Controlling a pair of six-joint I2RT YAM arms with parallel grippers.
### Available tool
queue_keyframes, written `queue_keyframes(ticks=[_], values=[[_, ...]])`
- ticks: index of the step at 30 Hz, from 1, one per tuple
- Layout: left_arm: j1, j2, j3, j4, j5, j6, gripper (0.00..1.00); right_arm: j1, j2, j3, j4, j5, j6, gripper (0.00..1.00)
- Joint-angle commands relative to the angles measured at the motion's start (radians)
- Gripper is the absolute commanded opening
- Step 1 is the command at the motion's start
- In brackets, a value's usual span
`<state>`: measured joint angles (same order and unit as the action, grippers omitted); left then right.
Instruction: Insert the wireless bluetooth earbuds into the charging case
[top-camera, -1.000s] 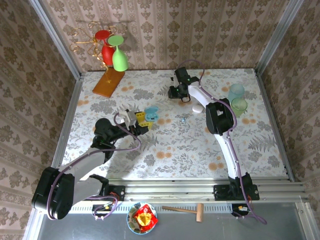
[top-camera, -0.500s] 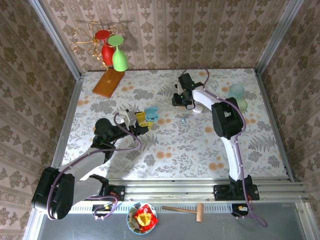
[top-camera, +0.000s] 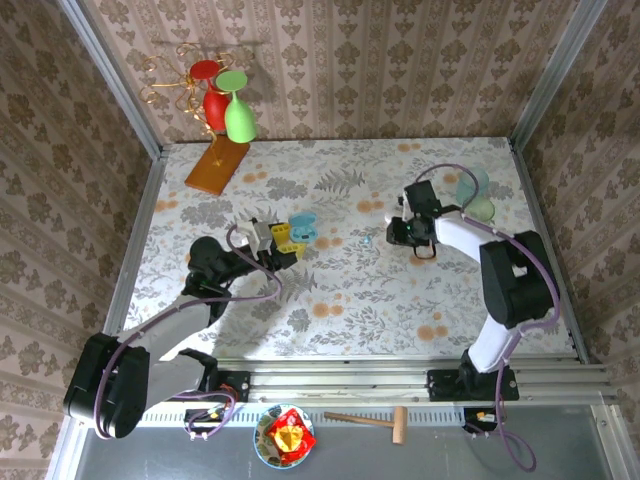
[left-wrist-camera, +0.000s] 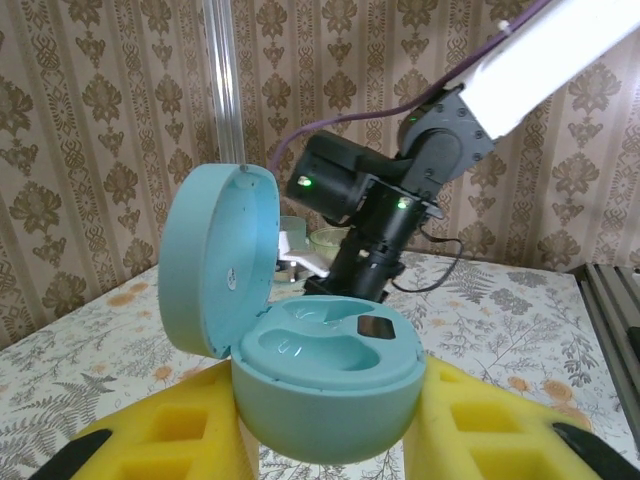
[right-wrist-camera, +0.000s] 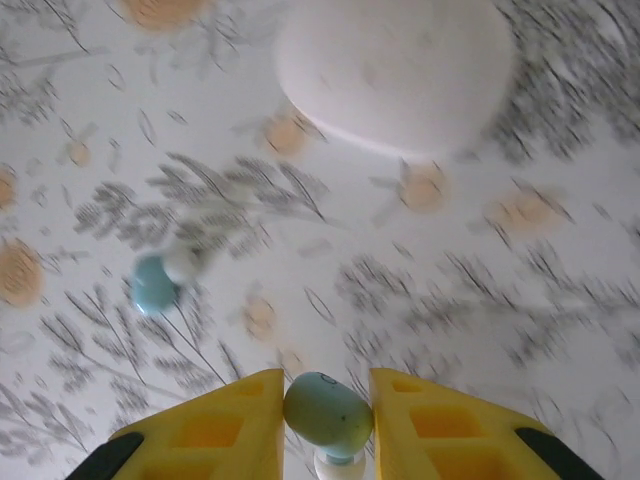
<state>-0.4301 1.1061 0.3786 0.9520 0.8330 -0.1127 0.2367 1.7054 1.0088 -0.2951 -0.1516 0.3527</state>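
Note:
My left gripper (left-wrist-camera: 328, 402) is shut on the light-blue charging case (left-wrist-camera: 322, 375), yellow pads against its two sides. The case's lid (left-wrist-camera: 215, 255) stands open and both sockets are bare. From above, the case (top-camera: 303, 228) sits left of the table's middle, at my left gripper (top-camera: 287, 240). My right gripper (right-wrist-camera: 325, 392) is shut on one light-blue earbud (right-wrist-camera: 328, 412) with a white tip, above the table. A second earbud (right-wrist-camera: 155, 283) lies on the cloth to its left, seen from above as a small speck (top-camera: 367, 240) between the case and my right gripper (top-camera: 410, 236).
A white pebble-shaped piece (right-wrist-camera: 395, 70) lies on the cloth beyond my right gripper. Translucent green cups (top-camera: 478, 196) stand at the far right. A wire rack with hanging glasses (top-camera: 222, 100) on a wooden base (top-camera: 216, 165) occupies the far left corner.
My right arm has swung from the far middle of the table toward the near right, carrying the earbud. The left arm and the open case have stayed still.

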Motion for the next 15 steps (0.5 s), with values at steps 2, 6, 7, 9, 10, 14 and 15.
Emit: queue_keyframes(ticks=[2, 6, 7, 9, 10, 14, 15], values=[[0.007, 0.010, 0.023, 0.041, 0.026, -0.018, 0.34, 0.010, -0.060, -0.093, 0.015, -0.005, 0.020, 0.29], [0.006, 0.017, 0.037, 0.037, 0.035, -0.018, 0.34, 0.017, -0.095, -0.147, 0.017, -0.015, 0.057, 0.29], [0.006, 0.018, 0.039, 0.037, 0.034, -0.017, 0.34, 0.017, -0.099, -0.158, 0.022, -0.019, 0.068, 0.29], [0.005, 0.024, 0.041, 0.042, 0.036, -0.017, 0.34, 0.019, -0.099, -0.175, 0.041, -0.034, 0.082, 0.30], [0.005, 0.027, 0.042, 0.043, 0.035, -0.019, 0.34, 0.019, -0.094, -0.178, 0.042, -0.034, 0.087, 0.30], [0.005, 0.028, 0.045, 0.045, 0.039, -0.023, 0.34, 0.019, -0.105, -0.178, 0.025, -0.022, 0.084, 0.37], [0.005, 0.026, 0.043, 0.045, 0.039, -0.024, 0.34, 0.019, -0.119, -0.176, 0.017, -0.009, 0.074, 0.41]])
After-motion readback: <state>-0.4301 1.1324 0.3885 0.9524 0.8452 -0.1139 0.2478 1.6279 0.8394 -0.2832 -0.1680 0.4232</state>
